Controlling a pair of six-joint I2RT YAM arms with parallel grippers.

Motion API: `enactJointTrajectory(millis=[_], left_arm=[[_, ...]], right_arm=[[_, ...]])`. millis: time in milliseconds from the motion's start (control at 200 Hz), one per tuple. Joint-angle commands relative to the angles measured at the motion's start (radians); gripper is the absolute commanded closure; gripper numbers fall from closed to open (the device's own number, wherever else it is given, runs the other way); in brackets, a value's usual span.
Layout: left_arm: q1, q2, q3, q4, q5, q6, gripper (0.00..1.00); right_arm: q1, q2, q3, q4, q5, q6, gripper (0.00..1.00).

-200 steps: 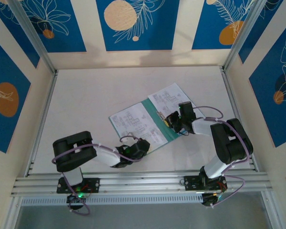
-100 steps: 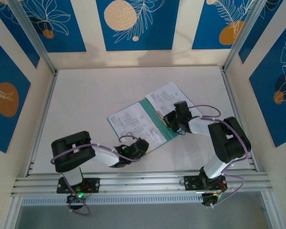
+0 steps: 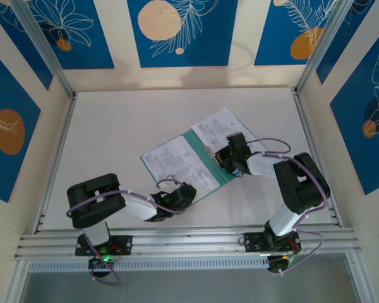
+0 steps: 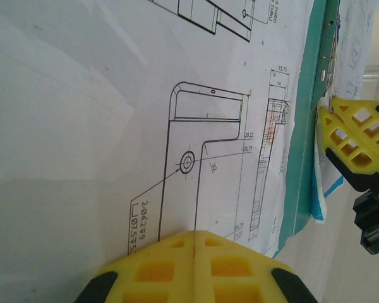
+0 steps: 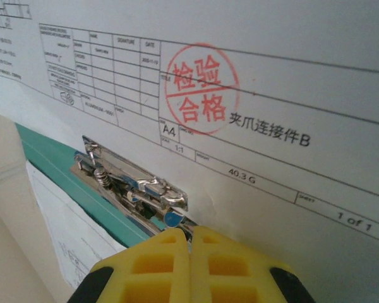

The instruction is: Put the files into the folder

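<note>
The teal-green folder (image 3: 210, 159) lies open mid-table, its spine strip bare between white printed sheets. One sheet (image 3: 174, 163) covers the left half and another (image 3: 222, 125) the right. My left gripper (image 3: 191, 190) is shut, its tips (image 4: 194, 237) resting on the left sheet (image 4: 114, 126) of line drawings. My right gripper (image 3: 223, 158) is shut, its tips (image 5: 191, 235) touching the near end of the metal clip (image 5: 132, 183) on the folder (image 5: 63, 177). A stamped sheet (image 5: 271, 76) lies beyond the clip. A sky-blue sliver (image 4: 318, 189) pokes out beside the folder edge (image 4: 303, 158).
The table (image 3: 114, 126) has aluminium rails along its left, right and near edges, and patterned blue walls stand behind. In the left wrist view the right gripper's yellow finger (image 4: 357, 142) sits at the clip, close to the folder's spine.
My right gripper has slid left with the clip, and the folder with its sheets has shifted slightly left. The left gripper has hardly moved.
</note>
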Motion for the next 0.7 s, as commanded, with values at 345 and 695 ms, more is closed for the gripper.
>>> enactJointTrajectory(millis=[345, 695], left_arm=[[0.004, 0.013, -0.064, -0.189, 0.050, 0.028, 0.96], [0.013, 0.015, -0.065, -0.185, 0.062, 0.035, 0.96]], right_arm=[[0.004, 0.107, 0.001, -0.239, 0.184, 0.027, 1.00], [0.044, 0.155, 0.051, -0.365, 0.227, 0.056, 1.00]])
